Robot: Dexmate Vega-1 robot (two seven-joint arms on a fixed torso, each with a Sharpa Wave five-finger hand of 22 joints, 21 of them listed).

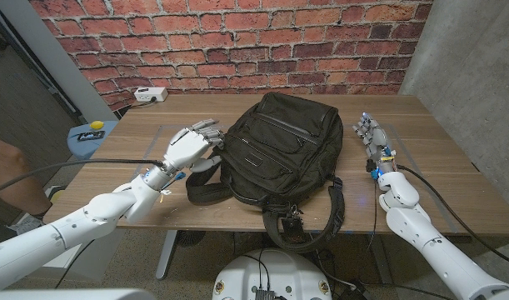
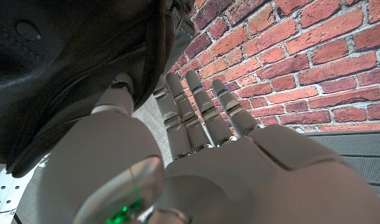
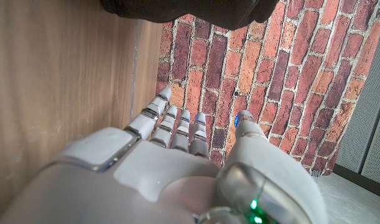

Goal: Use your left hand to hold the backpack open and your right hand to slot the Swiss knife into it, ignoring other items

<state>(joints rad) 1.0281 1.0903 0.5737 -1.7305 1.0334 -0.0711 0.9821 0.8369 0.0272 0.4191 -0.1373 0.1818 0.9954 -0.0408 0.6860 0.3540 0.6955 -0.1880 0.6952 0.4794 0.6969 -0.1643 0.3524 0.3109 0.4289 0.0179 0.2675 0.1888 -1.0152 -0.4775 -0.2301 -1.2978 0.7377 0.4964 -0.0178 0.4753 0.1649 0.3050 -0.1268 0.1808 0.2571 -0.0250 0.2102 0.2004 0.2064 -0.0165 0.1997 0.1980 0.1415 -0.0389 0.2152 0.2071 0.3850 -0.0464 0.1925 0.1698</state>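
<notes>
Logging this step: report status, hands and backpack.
Left hand open beside backpack. Right hand open, empty, apart from it. Backpack flat on table. Swiss knife unseen.

L hand & R hand open, fingers extended.

Robot body: two white segmented arms ending in pale grey, multi-jointed hands.
The left hand and right hand have smooth grey shells and metallic, banded fingers with small blue marks. A green light glows at each wrist base. Black cables run along both rounded white forearms; blue fittings sit at the wrists.
</notes>
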